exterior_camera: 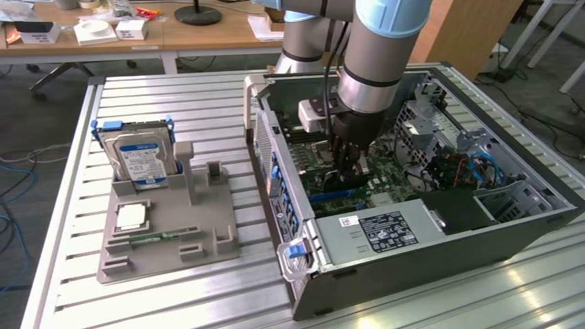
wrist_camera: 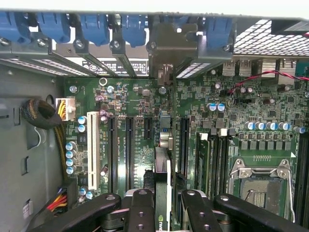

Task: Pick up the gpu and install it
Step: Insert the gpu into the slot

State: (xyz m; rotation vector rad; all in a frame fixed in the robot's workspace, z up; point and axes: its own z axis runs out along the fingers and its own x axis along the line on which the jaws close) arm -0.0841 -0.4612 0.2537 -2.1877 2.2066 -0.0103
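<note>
Reaching down into the open computer case [exterior_camera: 412, 267], the arm's gripper [exterior_camera: 347, 173] is pinching the gpu [wrist_camera: 161, 169] in a narrow grip between its black fingers [wrist_camera: 140, 212]. The card is standing on edge over the green motherboard [wrist_camera: 130, 96] inside the case, in line with the long black slots. Whether it is seated I cannot tell. A small green logo is showing on the card by the fingers, too cut off to read. The power supply [exterior_camera: 384, 229] in the case is wearing a black-and-white label whose print I cannot make out. Beside the case, on the exterior view's left, a grey holder [exterior_camera: 174, 236] is propping up a hard drive [exterior_camera: 139, 161] with a blue label. Everything is sitting on a slotted aluminium table [exterior_camera: 183, 96], and wooden desks [exterior_camera: 183, 34] are standing beyond the case.
</note>
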